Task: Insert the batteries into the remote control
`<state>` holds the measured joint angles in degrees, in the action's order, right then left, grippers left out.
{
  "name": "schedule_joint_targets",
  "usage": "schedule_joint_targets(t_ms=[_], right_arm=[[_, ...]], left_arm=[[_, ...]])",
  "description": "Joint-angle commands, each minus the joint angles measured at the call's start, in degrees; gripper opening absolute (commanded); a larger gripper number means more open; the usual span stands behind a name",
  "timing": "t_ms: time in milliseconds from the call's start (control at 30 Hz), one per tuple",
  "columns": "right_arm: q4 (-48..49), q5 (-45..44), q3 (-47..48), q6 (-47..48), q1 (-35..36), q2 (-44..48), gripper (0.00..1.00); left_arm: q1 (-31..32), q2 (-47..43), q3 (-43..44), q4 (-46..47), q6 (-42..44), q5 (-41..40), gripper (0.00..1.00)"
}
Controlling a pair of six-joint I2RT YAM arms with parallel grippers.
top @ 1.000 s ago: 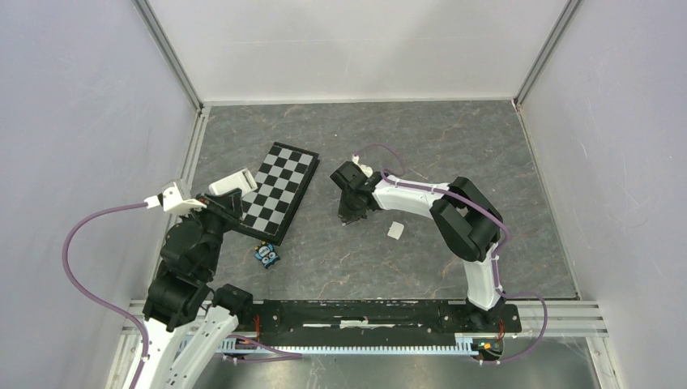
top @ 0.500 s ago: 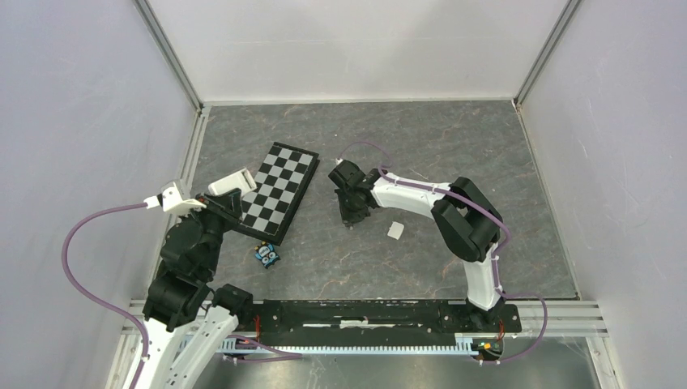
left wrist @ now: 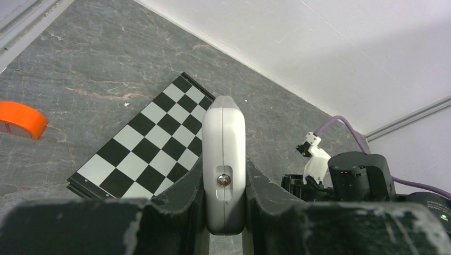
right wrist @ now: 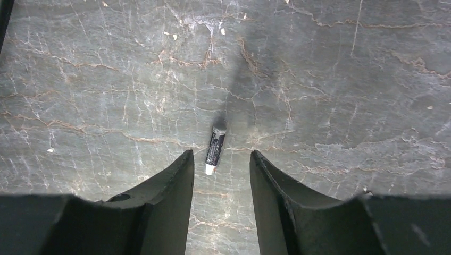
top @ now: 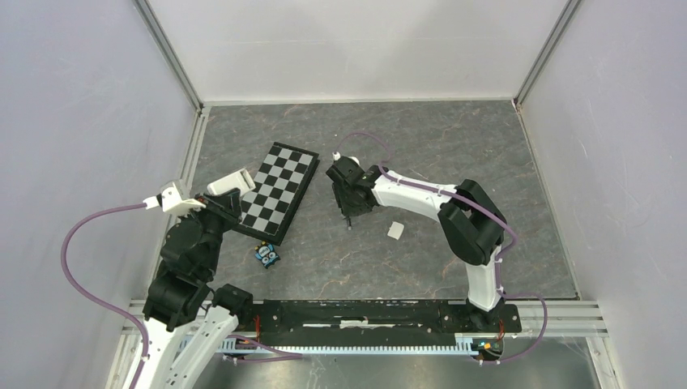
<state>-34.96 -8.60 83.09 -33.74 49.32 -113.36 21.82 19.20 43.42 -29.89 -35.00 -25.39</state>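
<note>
1. Since a second ago, the right arm's wrist has edged a little toward the chessboard (top: 279,190), and the right pincer (right wrist: 222,154) has gone from pressed together to spread; the left arm has kept its pose.
2. One battery (right wrist: 216,143), a slim dark cylinder with a pale end, lies flat on the desk (right wrist: 345,79). Its pale end sits between the right pincer's two fingertips and the rest reaches out ahead of them.
3. The battery seems to touch neither finger, though it lies closer to the left-hand one in the wrist view.
4. I can make out no second battery with any certainty.
5. The remote control (left wrist: 224,164) is pinched on edge in the left pincer (left wrist: 224,172), a finger tight against each broad face and its rounded end sticking out past the tips.
6. From above, the left pincer (top: 229,198) holds the remote control (top: 235,180) just beside the chessboard's edge.
7. A small white square piece (top: 395,229) lies near the right pincer (top: 350,217), on its far side from the chessboard.
8. A small blue toy (top: 267,254) sits by the chessboard's near corner, between the two pincers and closer to the arm bases.
9. An orange object (left wrist: 18,119) lies on the desk well off to the left pincer's left.
</note>
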Motion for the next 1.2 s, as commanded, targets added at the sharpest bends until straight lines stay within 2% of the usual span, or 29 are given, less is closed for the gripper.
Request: schedule_joint_targets(t_ms=[0,167,400,733,767,900,1167], right_arm=[[-0.2,-4.3,-0.3,1.7,1.4,2.6,0.48],[-1.7,-4.9,2.6,1.5,2.7,-1.0,0.45],[-4.8,-6.9,2.2,-2.8,2.9,-3.4,0.26],[-0.8,-3.9,0.1,-2.9,2.7,-5.3,0.25],[-0.6,-3.7,0.1,-2.6,2.5,-5.5,0.23],[0.9,-0.6,-2.1,-1.8,1.0,-4.7,0.0],[8.3,-1.3,-12.5,1.4,-3.8,7.6,0.0]], left_arm=[[-0.3,0.7,0.5,2.8,1.4,-1.2,0.02],[-0.2,0.9,0.4,2.9,1.3,-1.1,0.02],[-0.3,1.0,0.3,3.0,1.2,-0.9,0.02],[-0.2,1.4,0.2,3.5,1.5,0.8,0.02],[-0.2,1.7,0.2,3.8,1.6,1.8,0.02],[-0.3,2.8,-0.5,6.6,2.6,8.1,0.02],[-0.3,9.7,-5.5,19.6,0.2,28.3,0.02]])
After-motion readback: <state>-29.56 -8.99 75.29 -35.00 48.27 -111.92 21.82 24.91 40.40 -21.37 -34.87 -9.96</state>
